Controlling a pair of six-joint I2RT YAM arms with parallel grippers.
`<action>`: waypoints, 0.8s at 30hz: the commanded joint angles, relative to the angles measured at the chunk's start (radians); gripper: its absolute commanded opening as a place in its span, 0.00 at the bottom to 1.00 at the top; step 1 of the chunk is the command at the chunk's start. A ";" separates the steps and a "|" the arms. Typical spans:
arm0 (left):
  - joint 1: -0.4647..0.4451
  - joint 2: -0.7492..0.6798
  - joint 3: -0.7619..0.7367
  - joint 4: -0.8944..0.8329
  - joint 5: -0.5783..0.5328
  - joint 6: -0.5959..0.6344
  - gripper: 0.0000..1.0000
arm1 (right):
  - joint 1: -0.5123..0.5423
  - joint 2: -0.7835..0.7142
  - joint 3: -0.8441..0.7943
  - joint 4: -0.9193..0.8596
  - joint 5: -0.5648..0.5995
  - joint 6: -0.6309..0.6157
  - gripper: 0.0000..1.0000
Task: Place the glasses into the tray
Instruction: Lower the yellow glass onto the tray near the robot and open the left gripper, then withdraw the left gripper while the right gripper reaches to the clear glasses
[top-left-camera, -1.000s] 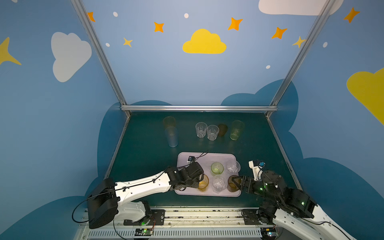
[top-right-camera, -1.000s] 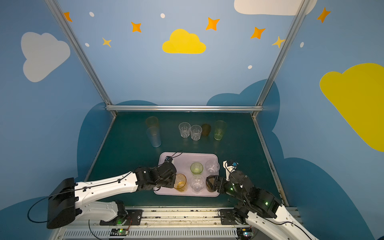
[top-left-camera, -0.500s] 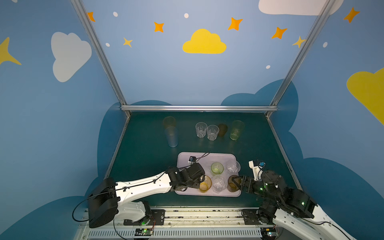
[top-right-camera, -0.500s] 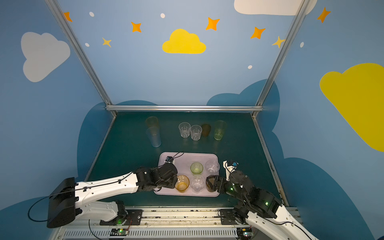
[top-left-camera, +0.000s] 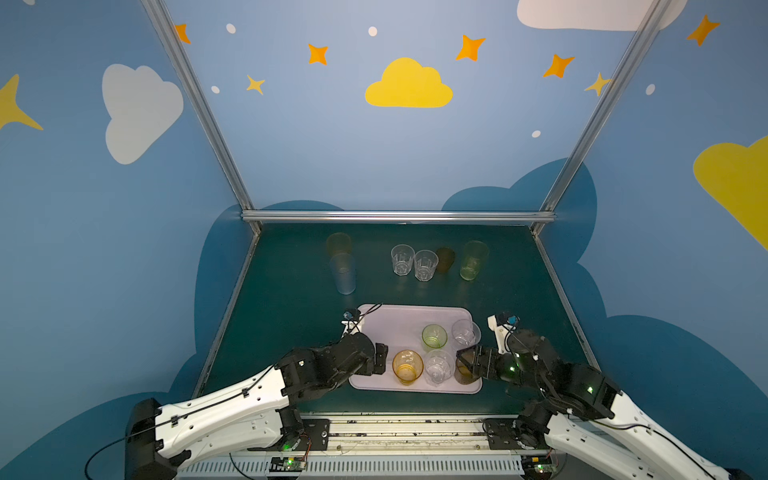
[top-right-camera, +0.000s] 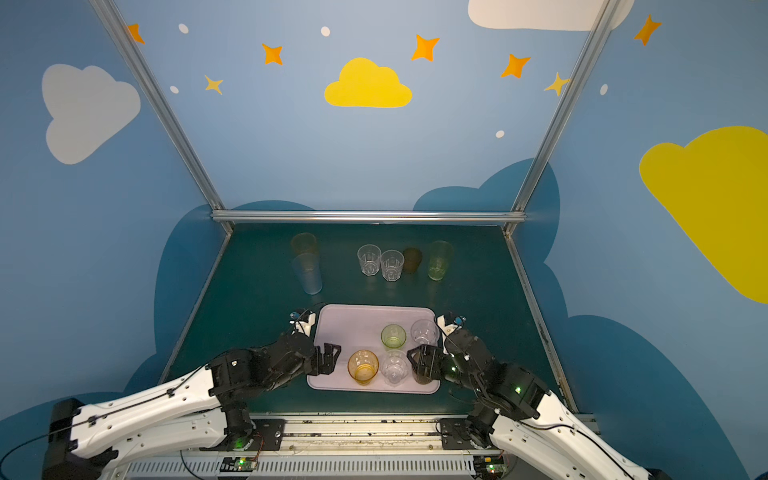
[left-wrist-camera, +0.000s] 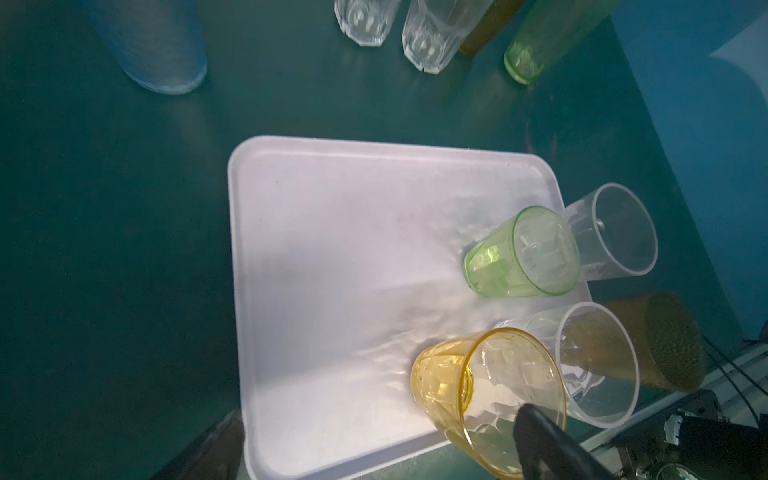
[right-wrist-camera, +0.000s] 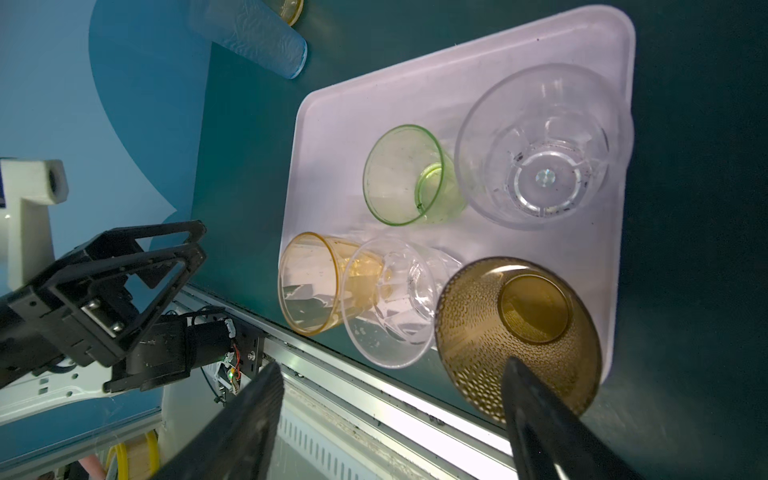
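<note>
amber glass (top-right-camera: 363, 365): released, upright on tray (top-right-camera: 353, 328), front row. left claw (top-right-camera: 331, 359): was shut on it, now wide open, backed off (empty). right claw (right-wrist-camera: 390, 370): open beside brown glass (right-wrist-camera: 519, 332), shifted slightly left.

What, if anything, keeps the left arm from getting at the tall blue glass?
Probably yes. The left pincer is open and empty beside the amber glass; only the low corner of the tray and bare table lie between it and the tall blue glass.

Brown glass (top-left-camera: 464, 377) behind right claw (top-left-camera: 467, 360), orange tumbler (top-left-camera: 338, 242) partly hidden
</note>
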 joint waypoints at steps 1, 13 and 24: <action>0.010 -0.070 -0.024 -0.038 -0.044 0.003 1.00 | -0.005 0.078 0.082 0.033 0.032 -0.062 0.82; 0.029 -0.157 -0.081 -0.012 -0.008 0.021 1.00 | -0.165 0.555 0.381 0.095 -0.087 -0.218 0.81; 0.030 -0.146 -0.085 0.005 0.059 0.013 1.00 | -0.332 0.889 0.609 0.167 -0.156 -0.248 0.78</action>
